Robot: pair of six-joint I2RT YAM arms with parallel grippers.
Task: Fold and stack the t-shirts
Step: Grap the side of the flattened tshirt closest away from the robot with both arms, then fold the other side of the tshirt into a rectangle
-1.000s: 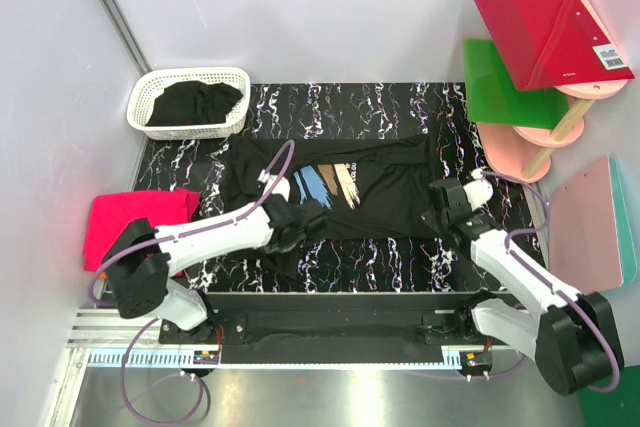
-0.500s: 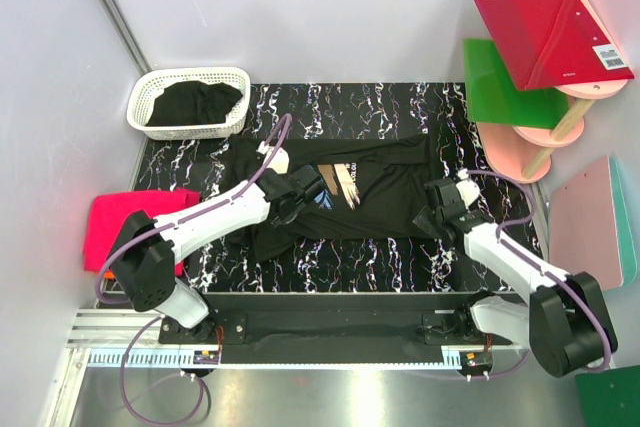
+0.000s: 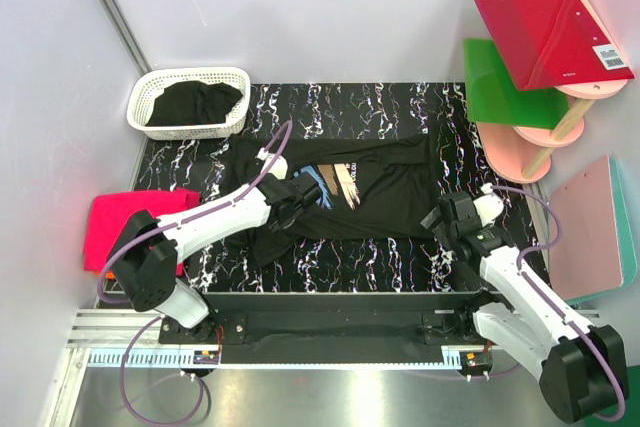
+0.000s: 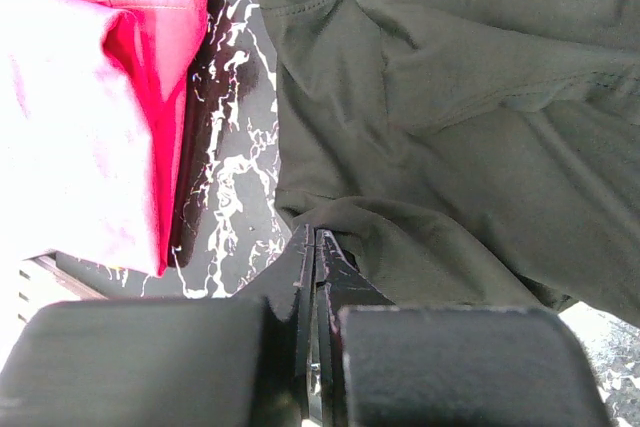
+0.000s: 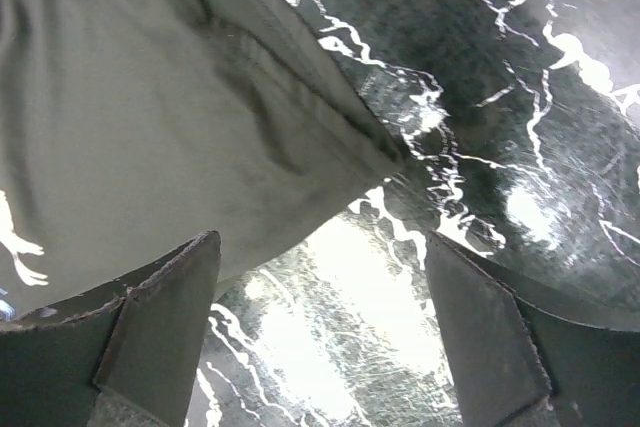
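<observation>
Overhead, the printed black t-shirt (image 3: 385,192) lies spread across the middle of the marbled table (image 3: 340,107), with its near left part doubled up onto itself. The left gripper (image 3: 300,196) sits on the cloth just left of the brushstroke print, and the right gripper (image 3: 447,219) is at the shirt's right edge. A folded pink t-shirt (image 3: 125,222) rests at the table's left edge, and a plain black t-shirt (image 3: 195,102) is heaped in the white basket (image 3: 190,130) at the far left corner. From the left wrist, the jaws are clenched tight on a raised fold of the printed shirt (image 4: 450,97), with the pink one (image 4: 100,117) just beside it across a strip of bare table. From the right wrist, the jaws stand wide and released, holding nothing, above the shirt's corner (image 5: 130,97) where it lies flat on the table.
</observation>
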